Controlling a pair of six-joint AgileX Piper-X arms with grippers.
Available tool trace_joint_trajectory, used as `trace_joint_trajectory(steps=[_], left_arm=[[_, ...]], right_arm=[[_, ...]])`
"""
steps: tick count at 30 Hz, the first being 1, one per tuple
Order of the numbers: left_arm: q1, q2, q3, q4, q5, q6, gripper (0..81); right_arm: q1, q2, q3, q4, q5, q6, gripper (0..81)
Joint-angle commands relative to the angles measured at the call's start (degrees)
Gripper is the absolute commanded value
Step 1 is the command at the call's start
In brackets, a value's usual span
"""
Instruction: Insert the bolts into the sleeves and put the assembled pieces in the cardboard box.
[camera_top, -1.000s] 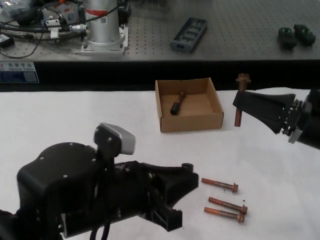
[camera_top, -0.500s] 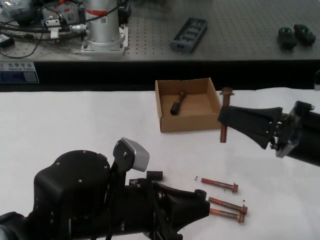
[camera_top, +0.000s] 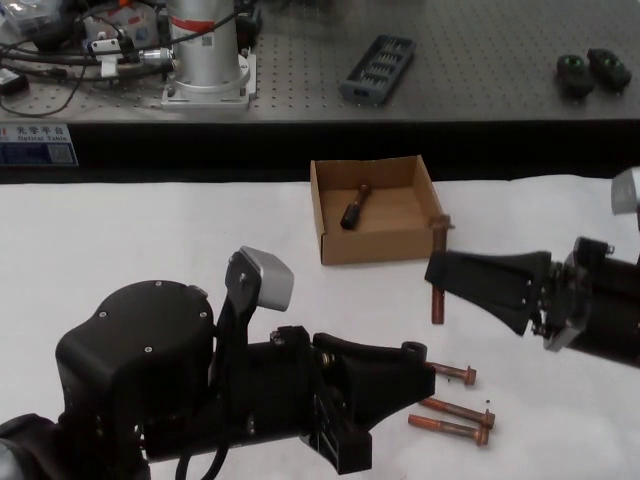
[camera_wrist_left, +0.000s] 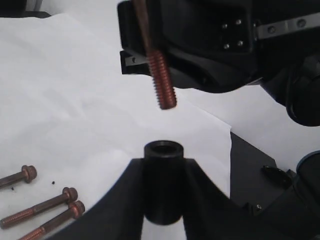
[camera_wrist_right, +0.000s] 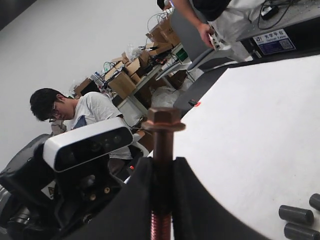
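My left gripper is shut on a black sleeve, held upright with its bore facing up. Just above that bore and slightly apart from it hangs the threaded tip of a copper bolt. My right gripper is shut on this bolt below its hex head. In the high view the right gripper carries the bolt upright, close to the left gripper. The cardboard box behind them holds one assembled piece.
Three loose bolts lie on the white cloth right of the left gripper, also visible as bolts from the left wrist. Spare black sleeves lie on the cloth. A raised perforated bench with equipment runs along the back.
The right gripper has carried the bolt left and down, from beside the box to just above the sleeve. The left arm has shifted, bringing its gripper and sleeve to the right under the bolt.
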Motion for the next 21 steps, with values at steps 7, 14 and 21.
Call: trace_joint_trajectory(steps=[7, 14, 21], left_arm=[[-0.24, -0.01, -0.96, -0.97, 2.64, -0.6, 11.0], [-0.24, -0.01, -0.96, -0.73, 4.99, -0.85, 11.0], [-0.24, -0.01, -0.96, -0.73, 5.57, -1.11, 11.0]], right_arm=[[0.16, -0.72, 0.03, -3.98, 0.08, 0.82, 4.3], [0.16, -0.72, 0.03, -3.81, -0.04, 1.28, 4.3], [0.16, -0.72, 0.03, -3.81, -1.11, 2.07, 4.3]])
